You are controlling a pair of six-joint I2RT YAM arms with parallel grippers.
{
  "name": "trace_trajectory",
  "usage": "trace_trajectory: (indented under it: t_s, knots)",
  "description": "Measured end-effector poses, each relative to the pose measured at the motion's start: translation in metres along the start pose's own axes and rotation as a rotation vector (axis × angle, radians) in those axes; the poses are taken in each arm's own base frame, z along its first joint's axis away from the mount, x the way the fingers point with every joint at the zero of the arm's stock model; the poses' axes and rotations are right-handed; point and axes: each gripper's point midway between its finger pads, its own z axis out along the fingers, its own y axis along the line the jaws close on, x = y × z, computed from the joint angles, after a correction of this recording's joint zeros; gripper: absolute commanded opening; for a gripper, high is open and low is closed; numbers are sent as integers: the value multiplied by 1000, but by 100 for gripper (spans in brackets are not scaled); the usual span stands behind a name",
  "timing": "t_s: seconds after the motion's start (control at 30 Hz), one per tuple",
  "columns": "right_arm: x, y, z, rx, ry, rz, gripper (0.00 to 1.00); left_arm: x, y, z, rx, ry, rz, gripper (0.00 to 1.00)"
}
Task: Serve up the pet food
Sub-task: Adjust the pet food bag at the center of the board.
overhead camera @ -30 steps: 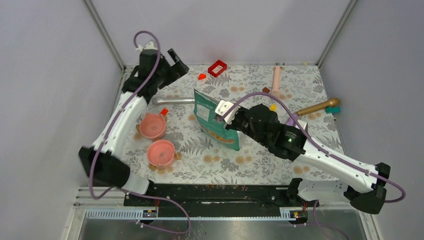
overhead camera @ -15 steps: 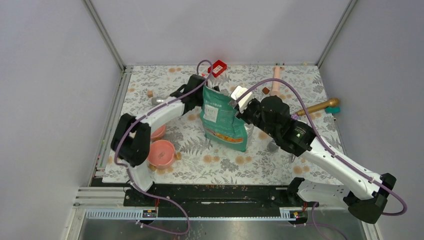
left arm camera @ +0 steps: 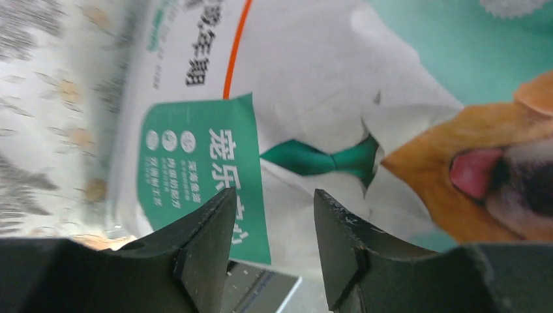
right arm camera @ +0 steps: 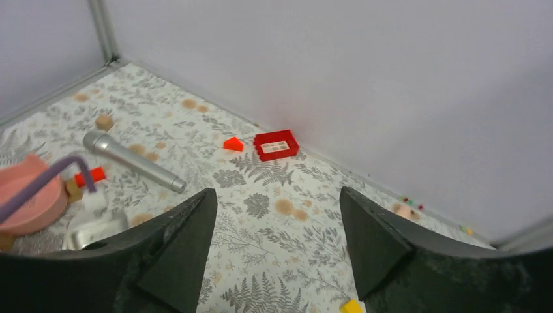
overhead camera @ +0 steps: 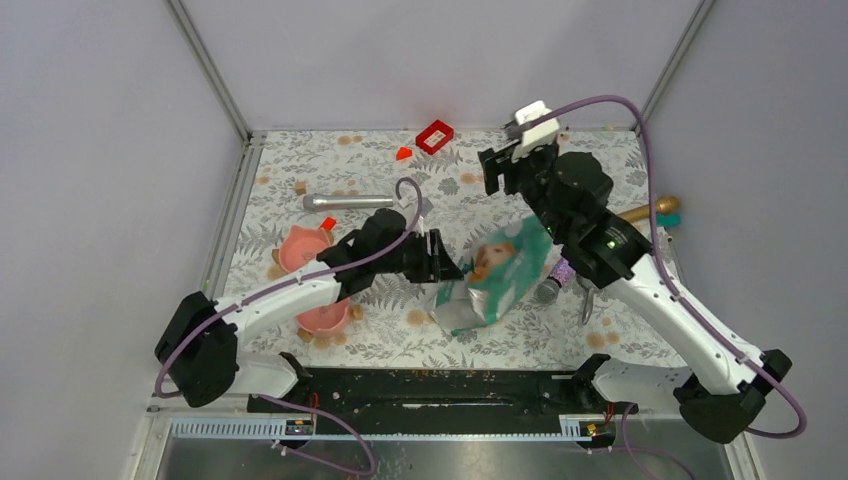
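The teal-green and white pet food pouch printed with a golden dog's face point(overhead camera: 497, 275) point(left arm camera: 365, 85) lies tipped and motion-blurred on the floral-patterned counter point(overhead camera: 400, 330), no longer upright as it was half a second ago. The right fingers point(overhead camera: 492, 170) point(right arm camera: 176, 254), then at the pouch's top, have risen behind the pouch and stand wide apart, empty. The left fingers point(overhead camera: 441, 258) point(left arm camera: 209, 241) have swung round to the pouch's left edge and are close over its printed face, narrowly parted, with nothing seen pinched between them. Two pink plastic bowls point(overhead camera: 300, 250) point(overhead camera: 320, 318) sit left of the pouch. A silver metal cylinder point(overhead camera: 348, 202) point(right arm camera: 134, 161) lies behind and left of the pouch, and a red rectangular block point(overhead camera: 435, 135) point(right arm camera: 276, 145) lies farther behind it.
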Motion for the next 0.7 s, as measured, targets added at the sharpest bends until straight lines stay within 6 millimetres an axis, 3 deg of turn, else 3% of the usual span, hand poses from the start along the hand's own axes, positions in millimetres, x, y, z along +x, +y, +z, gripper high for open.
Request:
trace_trajectory:
  t_s: [0.13, 0.2, 0.3, 0.4, 0.47, 0.5, 0.6, 0.7]
  knots:
    - [-2, -30, -31, 156, 63, 180, 93, 27, -25, 0, 59, 66, 17, 49]
    - [5, -42, -56, 223, 105, 278, 99, 28, -26, 0, 57, 68, 10, 50]
    - [14, -59, -108, 305, 122, 426, 99, 29, -21, 4, 43, 73, 2, 53]
    - [21, -75, -166, 360, 91, 572, 100, 33, -13, 14, 18, 100, -2, 75]
    - [27, -85, -204, 393, 62, 673, 100, 39, -5, 22, 3, 133, -3, 96]
    - [32, -89, -222, 409, 52, 723, 100, 42, -2, 26, -2, 152, 2, 98]
    - [64, -87, -247, 453, 121, 802, 99, 54, 2, 39, 8, 225, 51, 99]
    - [104, -72, -246, 485, 265, 799, 99, 63, -1, 47, 47, 281, 111, 99]
